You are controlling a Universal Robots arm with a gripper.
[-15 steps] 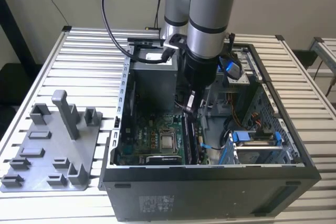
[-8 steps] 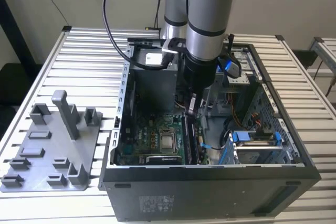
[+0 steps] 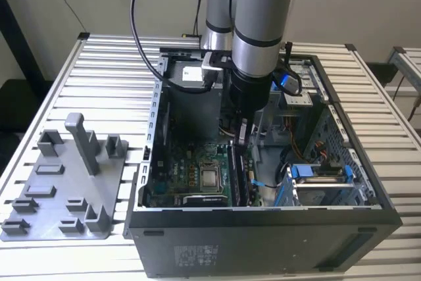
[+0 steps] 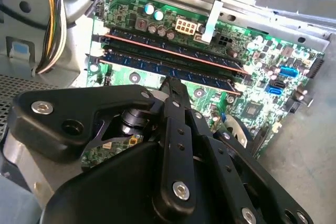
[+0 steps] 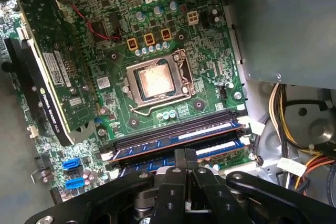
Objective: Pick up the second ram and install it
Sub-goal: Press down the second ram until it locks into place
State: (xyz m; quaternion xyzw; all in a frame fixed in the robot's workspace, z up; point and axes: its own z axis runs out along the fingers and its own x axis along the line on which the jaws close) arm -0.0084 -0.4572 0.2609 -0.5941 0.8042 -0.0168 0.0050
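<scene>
Open computer case (image 3: 155, 106) holds motherboard (image 5: 173, 40) with second ram (image 5: 173, 148) seated.

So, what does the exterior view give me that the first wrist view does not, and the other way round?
Exterior view: the grey fixture tray with upright posts, the slatted table, the arm reaching down into the open computer case.
First wrist view: the graphics card and the blue connectors on the board.
Both: the processor socket, the memory sticks in their slots, and the gripper just above them.
</scene>
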